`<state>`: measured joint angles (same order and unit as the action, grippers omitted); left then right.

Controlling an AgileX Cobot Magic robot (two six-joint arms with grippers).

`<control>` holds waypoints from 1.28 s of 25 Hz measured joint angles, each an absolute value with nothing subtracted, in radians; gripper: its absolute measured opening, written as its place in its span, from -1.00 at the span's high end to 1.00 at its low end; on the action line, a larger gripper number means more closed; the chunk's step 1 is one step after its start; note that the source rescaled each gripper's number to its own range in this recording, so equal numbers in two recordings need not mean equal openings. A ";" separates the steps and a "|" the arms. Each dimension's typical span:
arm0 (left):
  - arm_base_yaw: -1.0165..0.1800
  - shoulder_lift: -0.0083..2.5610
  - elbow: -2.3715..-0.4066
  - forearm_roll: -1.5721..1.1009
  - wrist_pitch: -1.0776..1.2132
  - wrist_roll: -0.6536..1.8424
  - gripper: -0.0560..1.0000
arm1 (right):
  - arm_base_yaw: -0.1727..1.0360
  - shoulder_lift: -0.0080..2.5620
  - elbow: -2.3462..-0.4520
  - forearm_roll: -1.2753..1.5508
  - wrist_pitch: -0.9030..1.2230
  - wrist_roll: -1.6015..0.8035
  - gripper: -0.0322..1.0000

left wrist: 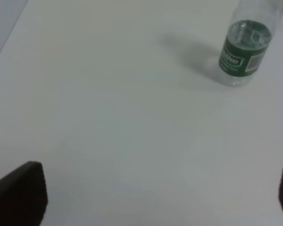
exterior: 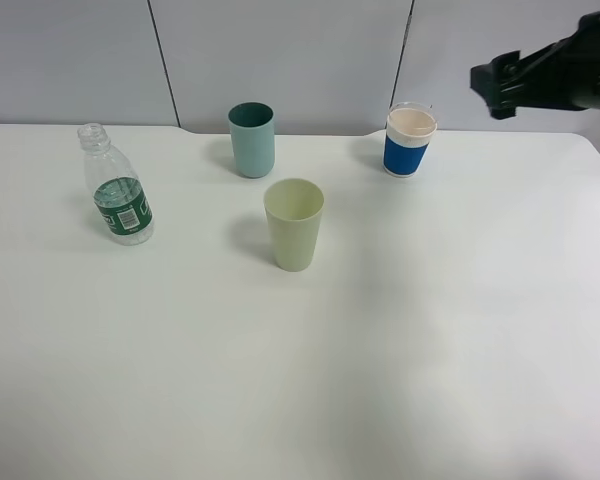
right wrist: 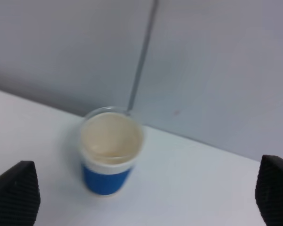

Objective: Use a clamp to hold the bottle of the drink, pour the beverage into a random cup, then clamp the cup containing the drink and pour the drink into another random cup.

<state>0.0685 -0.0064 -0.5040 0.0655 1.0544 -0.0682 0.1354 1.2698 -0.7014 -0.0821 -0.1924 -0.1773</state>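
Observation:
A clear plastic bottle (exterior: 117,190) with a green label and no cap stands upright at the left of the white table (exterior: 380,350), holding some clear liquid. It also shows in the left wrist view (left wrist: 245,47), far ahead of my open, empty left gripper (left wrist: 153,197). A teal cup (exterior: 251,138), a pale green cup (exterior: 294,222) and a blue-and-white cup (exterior: 410,140) stand upright. My right gripper (exterior: 495,88) hovers high at the back right, open and empty (right wrist: 144,195); the blue-and-white cup (right wrist: 111,150) is ahead of it. My left arm is out of the exterior view.
A grey panelled wall (exterior: 310,50) runs behind the table's back edge. The three cups stand in the middle and back of the table, the pale green one nearest the front.

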 joint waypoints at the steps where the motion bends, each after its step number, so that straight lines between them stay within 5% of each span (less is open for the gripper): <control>1: 0.069 -0.006 -0.504 0.065 1.054 -0.068 -1.00 | 0.110 1.248 -0.701 -0.098 -0.182 -0.169 -0.52; 10: 0.069 -0.006 -0.504 0.065 1.054 -0.068 -1.00 | -0.071 0.998 -0.701 -0.171 0.006 -0.071 -0.52; 32: 0.069 -0.006 -0.504 0.065 1.054 -0.068 -1.00 | -0.076 0.227 -0.701 -0.136 0.764 -0.065 -0.52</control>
